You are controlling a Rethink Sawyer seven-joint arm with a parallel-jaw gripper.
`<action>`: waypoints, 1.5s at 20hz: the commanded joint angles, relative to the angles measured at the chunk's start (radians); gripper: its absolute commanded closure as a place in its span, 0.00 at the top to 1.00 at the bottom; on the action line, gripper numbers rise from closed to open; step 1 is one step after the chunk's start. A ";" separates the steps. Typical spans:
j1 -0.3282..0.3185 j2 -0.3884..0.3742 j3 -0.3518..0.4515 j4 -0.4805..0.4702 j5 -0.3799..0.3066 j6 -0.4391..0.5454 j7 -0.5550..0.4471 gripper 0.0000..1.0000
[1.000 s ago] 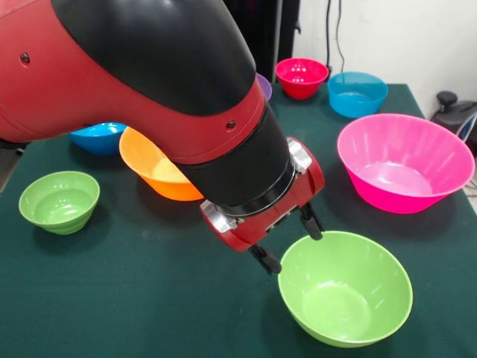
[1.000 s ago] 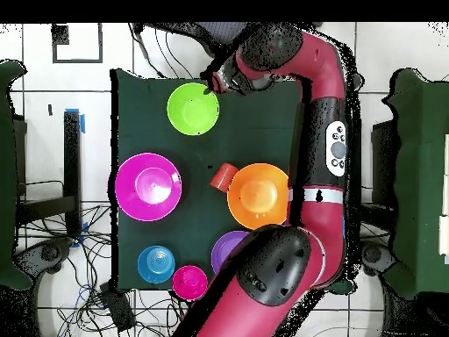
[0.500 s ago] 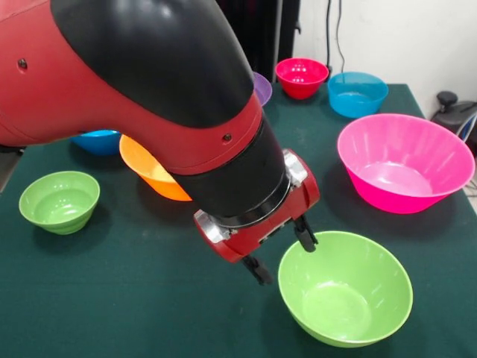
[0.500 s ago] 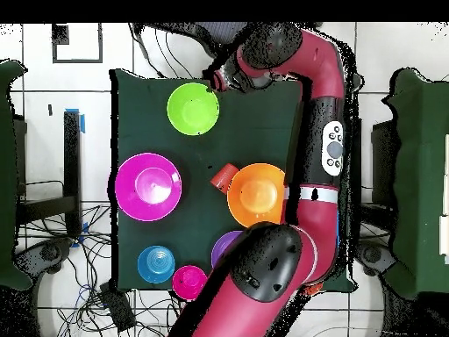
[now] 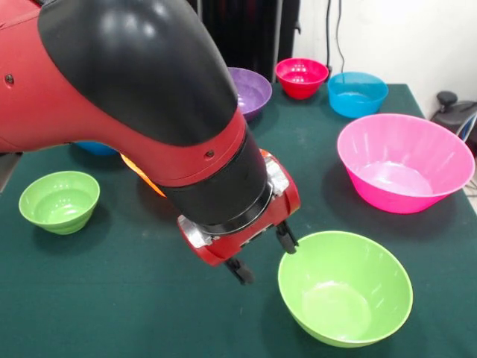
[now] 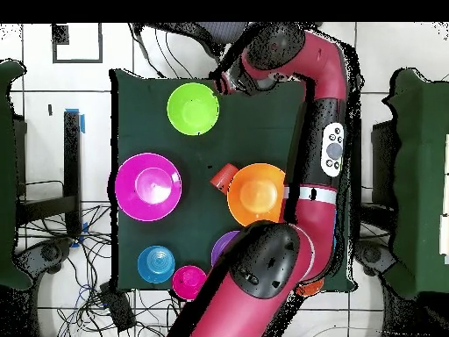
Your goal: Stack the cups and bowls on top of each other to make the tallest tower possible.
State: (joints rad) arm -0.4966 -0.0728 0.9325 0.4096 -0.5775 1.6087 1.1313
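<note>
Front view first: we see the red and black Sawyer arm [image 5: 141, 112] filling the upper left and centre of the frame, with its gripper [image 5: 263, 254] low in the middle, fingers spread apart and holding nothing. One dark fingertip sits just beside the left rim of the medium glossy green plastic bowl [image 5: 344, 287] at the lower right; we cannot tell whether it touches. The large glossy pink bowl [image 5: 404, 162] stands at the right, apart from the green one. At the top we find the medium purple bowl [image 5: 252, 92], the small magenta-red bowl [image 5: 301, 77] and a blue bowl [image 5: 357, 93] side by side. A small green bowl [image 5: 59, 201] rests at the left edge, and a sliver of the large orange bowl [image 5: 141, 174] and of another blue bowl [image 5: 93, 148] peek from behind the arm.

In the overhead view we see the orange-red translucent tumbler [image 6: 223, 176] lying tilted against the orange bowl's left rim at the centre. All bowls sit separately on the dark green table [image 6: 140, 114]; none is nested.
</note>
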 commanded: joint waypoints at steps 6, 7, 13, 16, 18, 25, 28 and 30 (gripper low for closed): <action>0.045 0.025 0.014 -0.031 -0.119 0.111 -0.214 1.00; 0.047 0.025 0.014 -0.031 -0.119 0.110 -0.209 1.00; 0.046 0.035 -0.001 -0.014 -0.109 0.101 -0.202 1.00; 0.042 0.026 -0.027 0.002 -0.123 0.136 -0.248 1.00; 0.041 0.011 -0.045 -0.002 -0.154 0.168 -0.278 1.00; 0.045 -0.011 -0.055 0.005 -0.159 0.329 -0.174 1.00; 0.053 -0.027 -0.078 0.062 -0.124 0.310 -0.112 1.00; 0.057 -0.043 -0.096 0.118 -0.085 0.286 -0.050 1.00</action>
State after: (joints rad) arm -0.4838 -0.0661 0.9084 0.4080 -0.6458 1.8523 1.1313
